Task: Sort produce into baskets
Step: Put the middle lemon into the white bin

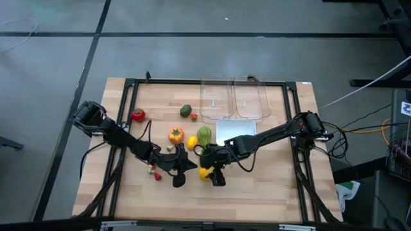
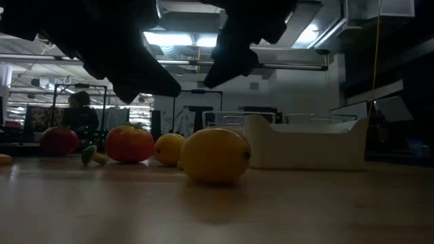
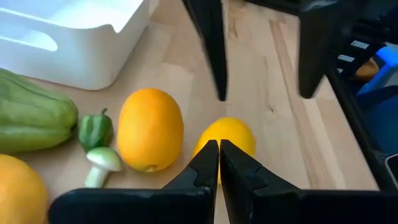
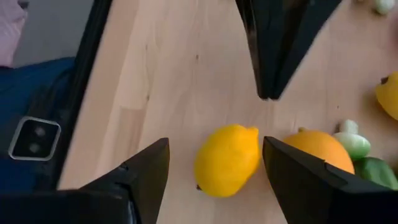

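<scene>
lemon (image 4: 227, 160) on worktop (image 4: 174, 74), below the spread fingers of the right claw (image 4: 214, 168).
not gripped; fingers apart well above it, lemon lying free. left claw (image 3: 218, 163) pinched together, empty, just beside the lemon facing the right claw. whitish basket (image 1: 235, 131) behind the right claw.

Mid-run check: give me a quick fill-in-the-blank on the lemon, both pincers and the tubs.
1. The right pincer hangs open above the yellow ____.
2. The left pincer has its fingers ____.
3. The white tub lies in front of two ____ tubs.
4. The lemon rests on the ____, not in any tub.

Missing words: lemon; shut; clear; table
</scene>
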You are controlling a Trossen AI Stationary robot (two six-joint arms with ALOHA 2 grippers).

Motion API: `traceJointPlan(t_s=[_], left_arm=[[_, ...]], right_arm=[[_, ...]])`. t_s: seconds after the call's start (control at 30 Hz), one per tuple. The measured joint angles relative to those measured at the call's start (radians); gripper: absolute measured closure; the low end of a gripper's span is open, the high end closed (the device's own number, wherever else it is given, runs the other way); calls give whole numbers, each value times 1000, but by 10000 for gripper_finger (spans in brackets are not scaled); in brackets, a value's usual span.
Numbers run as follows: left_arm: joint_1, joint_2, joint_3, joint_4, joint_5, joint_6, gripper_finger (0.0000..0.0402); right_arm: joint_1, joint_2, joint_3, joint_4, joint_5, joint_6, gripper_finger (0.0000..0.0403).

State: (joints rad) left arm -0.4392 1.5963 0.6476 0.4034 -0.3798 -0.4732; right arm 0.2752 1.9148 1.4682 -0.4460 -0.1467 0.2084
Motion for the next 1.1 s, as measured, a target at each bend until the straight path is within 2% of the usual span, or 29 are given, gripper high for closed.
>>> traceJointPlan(t_s=[0.17, 0.3, 0.37, 0.53, 0.8, 1.1], left_arm=[[-1, 0, 0, 0, 0, 1, 389], [-1, 0, 0, 0, 0, 31, 389], [-1, 0, 0, 1, 0, 25, 389], [-2, 0, 0, 1, 0, -25, 389], [6, 0, 0, 1, 1, 23, 389], [17, 0, -2, -3, 1, 75, 389]], right_arm=[[-30, 0, 54, -1, 140, 100, 148], [-66, 0, 115, -44, 111, 135, 148], [-63, -1, 143, -96, 99, 119, 148], [-44, -1, 157, -248, 131, -50, 148], [-36, 16, 157, -291, 304, -173, 148], [-69, 106, 158, -289, 224, -191, 148]])
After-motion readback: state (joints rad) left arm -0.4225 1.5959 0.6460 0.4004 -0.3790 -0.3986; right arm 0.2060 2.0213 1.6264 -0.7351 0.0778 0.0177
